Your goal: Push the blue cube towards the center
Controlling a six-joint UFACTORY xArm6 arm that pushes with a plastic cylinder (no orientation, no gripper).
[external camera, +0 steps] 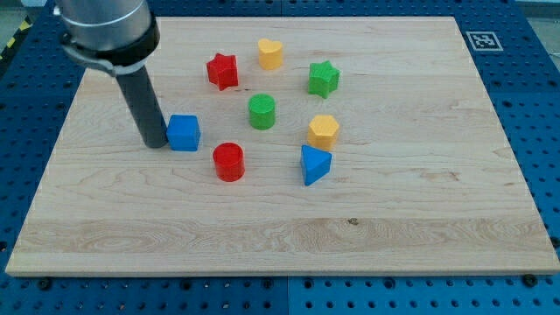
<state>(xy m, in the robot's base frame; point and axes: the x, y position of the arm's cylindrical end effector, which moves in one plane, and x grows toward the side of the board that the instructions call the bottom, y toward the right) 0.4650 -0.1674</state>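
The blue cube [184, 132] sits on the wooden board [420, 201], left of the board's middle. My tip [155, 143] stands on the board right against the cube's left side, touching it or nearly so. The dark rod rises from there to the view's top left.
Right of the cube are a red cylinder [228, 162], a green cylinder [262, 112], a red star [222, 71], a yellow heart [270, 53], a green star [323, 79], a yellow hexagon block [323, 131] and a blue triangular block [314, 164]. A marker tag [480, 40] sits at the top right.
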